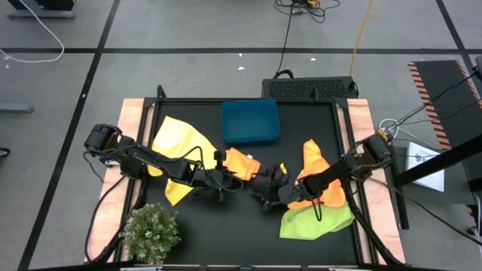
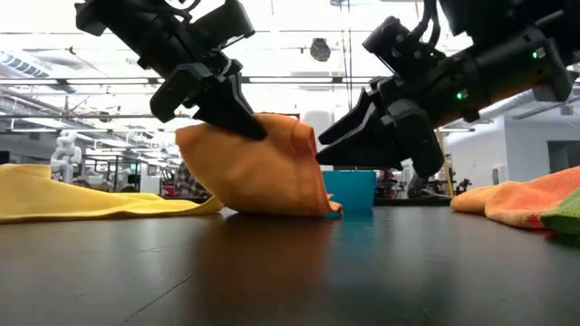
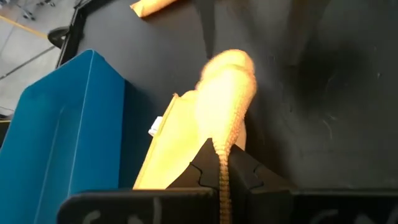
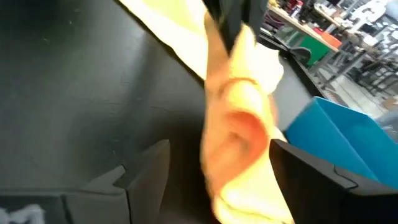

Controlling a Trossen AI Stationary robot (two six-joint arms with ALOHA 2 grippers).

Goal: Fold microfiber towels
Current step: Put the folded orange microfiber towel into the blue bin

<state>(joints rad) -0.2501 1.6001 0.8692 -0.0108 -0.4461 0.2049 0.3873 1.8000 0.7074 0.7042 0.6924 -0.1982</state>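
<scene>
1. High view: the left gripper [image 1: 224, 172] pinches the soft orange microfiber towel [image 1: 242, 163]; the right gripper [image 1: 273, 183] is just beside it.
2. Low view: the towel hangs bunched from the left gripper, touching the black table [image 2: 290, 272].
3. Right wrist view: the right gripper's fingers [image 4: 146, 168] are spread, the towel between them.

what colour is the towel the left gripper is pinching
Orange; the left gripper is shut on the orange towel, clearest in the low view.

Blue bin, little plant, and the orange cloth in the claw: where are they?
blue bin [image 1: 250, 122], high view, its floor.
plant [image 1: 151, 233], high view, leafy top.
orange cloth [image 2: 258, 172], low view, its draped front.
</scene>
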